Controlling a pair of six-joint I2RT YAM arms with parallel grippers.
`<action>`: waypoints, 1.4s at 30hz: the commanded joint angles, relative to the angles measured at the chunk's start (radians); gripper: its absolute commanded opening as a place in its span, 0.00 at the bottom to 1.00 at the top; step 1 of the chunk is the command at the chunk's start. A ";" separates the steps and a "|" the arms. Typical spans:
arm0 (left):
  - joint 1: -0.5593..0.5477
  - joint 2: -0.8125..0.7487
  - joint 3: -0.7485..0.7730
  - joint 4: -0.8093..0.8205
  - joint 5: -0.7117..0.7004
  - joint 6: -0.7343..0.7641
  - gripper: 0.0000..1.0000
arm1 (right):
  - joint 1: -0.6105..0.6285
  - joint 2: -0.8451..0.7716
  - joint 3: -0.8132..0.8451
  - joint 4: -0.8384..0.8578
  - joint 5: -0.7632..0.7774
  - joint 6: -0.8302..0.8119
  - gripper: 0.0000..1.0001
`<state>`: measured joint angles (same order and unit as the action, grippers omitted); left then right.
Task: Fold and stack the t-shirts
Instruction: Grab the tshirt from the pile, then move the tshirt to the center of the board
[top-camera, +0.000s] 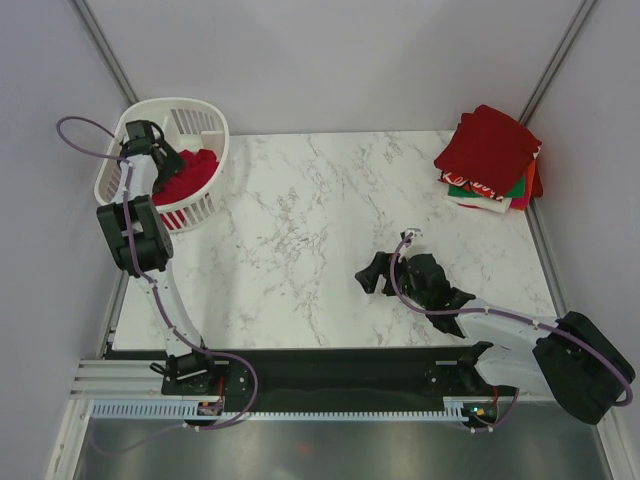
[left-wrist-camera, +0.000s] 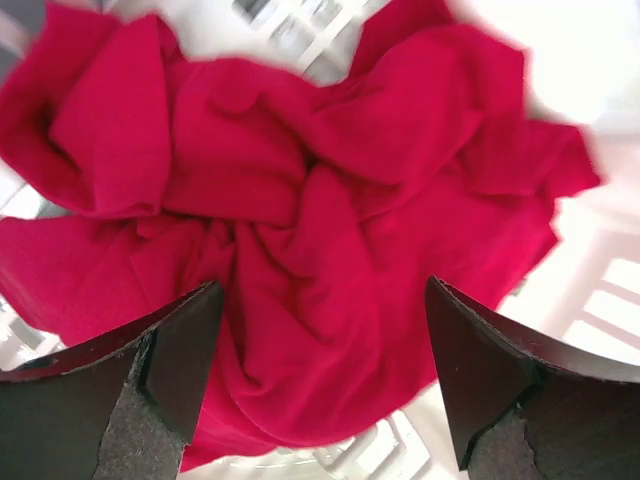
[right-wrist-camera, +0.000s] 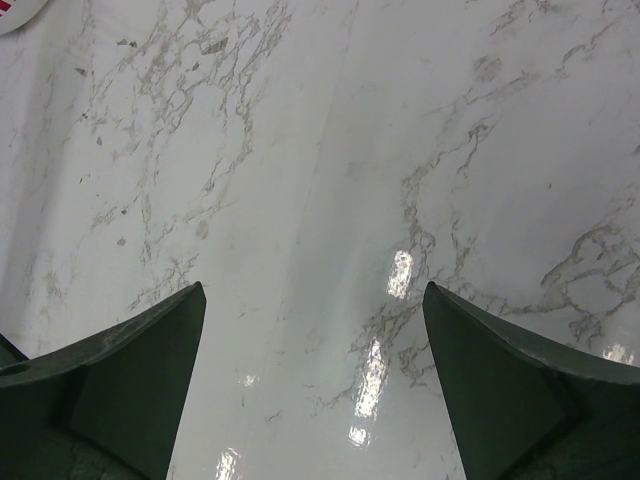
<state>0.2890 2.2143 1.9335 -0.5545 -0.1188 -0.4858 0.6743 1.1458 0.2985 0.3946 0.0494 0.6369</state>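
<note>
Presently the left claw (top-camera: 163, 158) hangs inside the white slatted basket (top-camera: 205, 118) at the far left corner of the counter (top-camera: 300, 210). Its jaws stand wide apart and grip nothing. The wrist view shows both fingers (left-wrist-camera: 175, 355) spread directly above a bright red shirt (left-wrist-camera: 300, 190). The shirt lies crumpled in loose folds on the basket floor. Whether the fingertips touch the cloth cannot be told from either view. Pale basket slats show around the edges of the shirt. The right claw (top-camera: 374, 272) sits low over the bare marble near the middle of the counter, towards the right side. Its jaws are fully spread and hold nothing, and only veined stone shows between them in the wrist view. A stack of folded shirts (top-camera: 490, 150) rests at the far right corner of the counter, well apart from both claws. Its top piece is dark red, with green, white and red edges showing beneath.
</note>
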 joint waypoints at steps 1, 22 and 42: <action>0.016 0.027 -0.011 -0.025 0.034 -0.077 0.89 | -0.001 0.005 0.041 0.015 -0.005 0.007 0.98; 0.006 -0.050 0.062 -0.028 0.050 -0.063 0.02 | -0.001 0.034 0.059 0.004 -0.002 0.009 0.98; -0.514 -0.708 0.219 0.031 0.198 0.139 0.31 | -0.001 -0.392 -0.016 -0.129 0.151 -0.028 0.98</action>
<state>-0.2375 1.5673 2.3268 -0.4965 0.0326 -0.3622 0.6743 0.8783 0.2569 0.3199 0.1154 0.6449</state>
